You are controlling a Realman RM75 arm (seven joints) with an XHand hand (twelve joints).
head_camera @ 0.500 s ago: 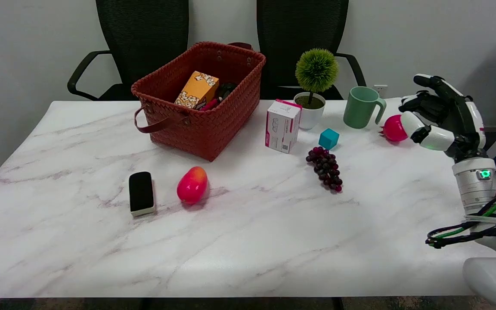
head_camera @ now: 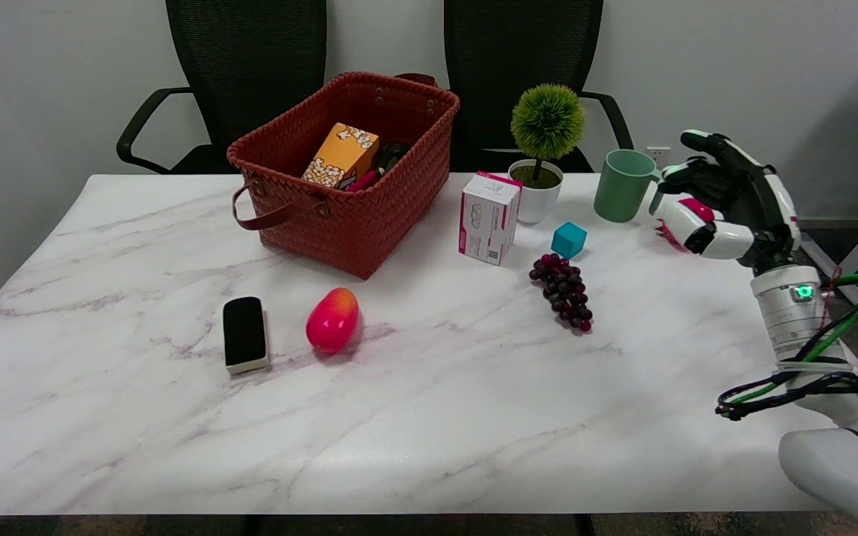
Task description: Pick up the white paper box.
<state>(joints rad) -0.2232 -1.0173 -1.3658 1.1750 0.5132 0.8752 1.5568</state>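
The white paper box [head_camera: 488,217], with pink edges, stands upright on the marble table [head_camera: 399,417] just right of the woven basket. My right hand [head_camera: 731,201] hangs in the air far to the box's right, near the table's right edge. Its fingers are spread and hold nothing. The hand covers most of a pink fruit [head_camera: 669,232] lying behind it.
A red-brown woven basket [head_camera: 347,171] holds an orange popcorn box [head_camera: 341,155]. Close to the white box are a small potted plant [head_camera: 541,149], a teal cube [head_camera: 569,240], purple grapes [head_camera: 564,290] and a green mug [head_camera: 623,184]. A mango [head_camera: 333,319] and a black eraser [head_camera: 244,333] lie nearer the front left.
My right hand and forearm have shifted left toward the mug, now overlapping the pink fruit. Nothing on the table has moved.
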